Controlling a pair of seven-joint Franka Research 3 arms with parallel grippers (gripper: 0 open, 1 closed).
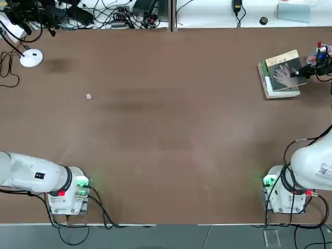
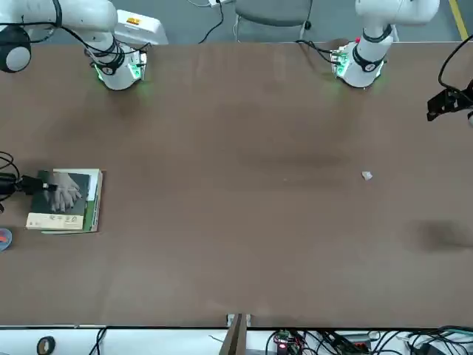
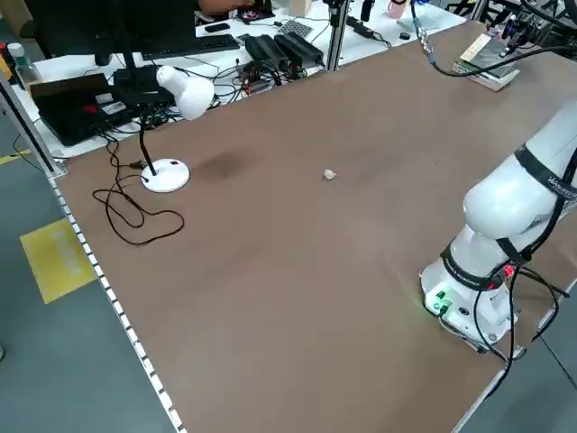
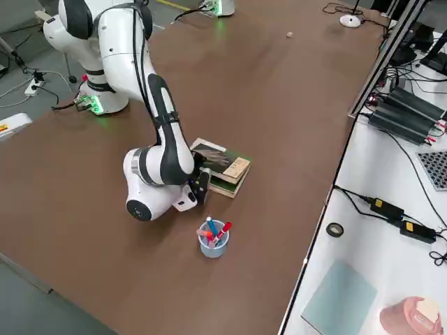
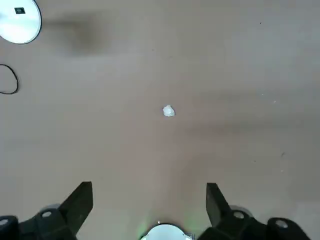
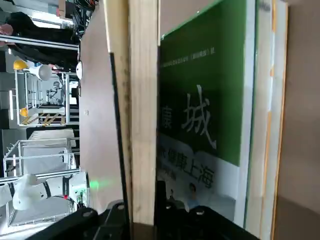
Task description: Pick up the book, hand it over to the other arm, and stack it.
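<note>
The book, dark grey with a pale hand picture and a tan band, is at the table's far right, on top of the green-and-white book. My right gripper reaches in from the table's right edge and is shut on the book's edge. The right wrist view shows the book's tan page edge clamped between the fingers, with the green cover beside it. I cannot tell whether the book rests on the green one or hovers just over it. My left gripper hangs open high over the near left of the table, holding nothing.
A cup of markers stands close to the right wrist, near the table's right edge. A white desk lamp is at the far left corner. A small white crumb lies left of centre. Cables and electronics line the bench behind.
</note>
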